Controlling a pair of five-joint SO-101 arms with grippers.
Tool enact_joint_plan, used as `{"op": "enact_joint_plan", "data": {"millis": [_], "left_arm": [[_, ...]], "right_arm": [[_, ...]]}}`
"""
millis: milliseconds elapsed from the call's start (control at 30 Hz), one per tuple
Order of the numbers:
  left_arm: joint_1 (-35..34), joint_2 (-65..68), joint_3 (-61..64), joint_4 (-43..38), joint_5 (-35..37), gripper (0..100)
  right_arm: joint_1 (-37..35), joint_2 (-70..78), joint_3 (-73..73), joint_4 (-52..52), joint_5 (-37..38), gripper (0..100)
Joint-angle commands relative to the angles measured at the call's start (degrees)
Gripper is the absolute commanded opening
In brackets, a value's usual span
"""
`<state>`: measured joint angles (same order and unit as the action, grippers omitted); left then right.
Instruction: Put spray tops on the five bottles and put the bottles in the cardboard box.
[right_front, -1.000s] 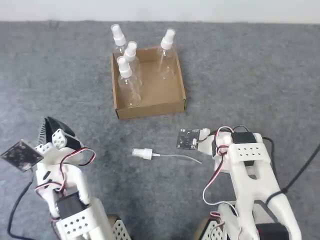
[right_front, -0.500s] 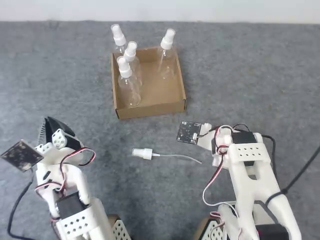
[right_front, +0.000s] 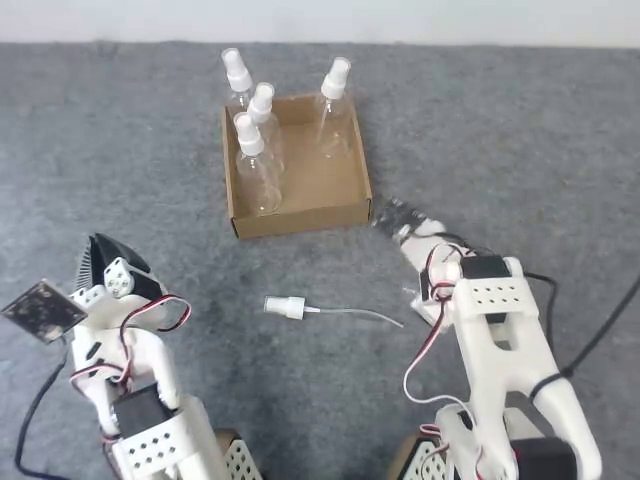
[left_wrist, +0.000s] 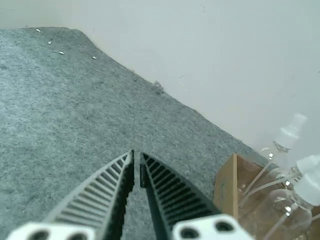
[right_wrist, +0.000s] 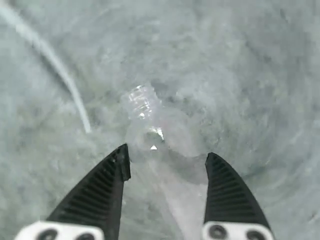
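Right gripper (right_wrist: 167, 151) swung farther out since my last look, jaws closed on uncapped bottle (right_wrist: 155, 130), my left gripper (left_wrist: 137, 154) closed

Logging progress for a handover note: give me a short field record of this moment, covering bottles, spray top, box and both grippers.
capped bottles: four, spray tops on, upright at the cardboard box; the far-left one may stand outside it
uncapped bottle: lying on the carpet, neck pointing away from the right gripper
loose spray top: on the carpet in front of the box
right gripper: closed on the uncapped bottle
left gripper: shut, empty
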<state>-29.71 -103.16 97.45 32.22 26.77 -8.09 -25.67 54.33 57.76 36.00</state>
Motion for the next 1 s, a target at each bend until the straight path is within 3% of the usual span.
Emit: {"op": "enact_joint_plan", "data": {"millis": [0,133,267,433,500,967], "left_arm": [[-0.2,-0.2,-0.8,0.2,0.1,2],[-0.3,-0.2,-0.8,0.2,0.1,2],[-0.3,-0.2,-0.8,0.2,0.1,2],[-0.3,-0.2,-0.8,0.2,0.1,2],[-0.3,-0.2,-0.8,0.2,0.1,2],[-0.3,-0.1,-0.8,0.2,0.1,2]], "right_arm": [[-0.8,1.5,-2.0,0.2,-10.2,9.9],[-0.9,1.5,-2.1,0.3,-15.5,9.9],[-1.7,1.5,-3.3,3.7,-16.1,11.0],[-5.2,1.5,-7.2,11.3,-15.8,25.2],[-6.5,1.5,-8.4,12.5,-13.3,28.8],[-7.8,1.6,-9.6,12.2,11.0,27.5]]}}
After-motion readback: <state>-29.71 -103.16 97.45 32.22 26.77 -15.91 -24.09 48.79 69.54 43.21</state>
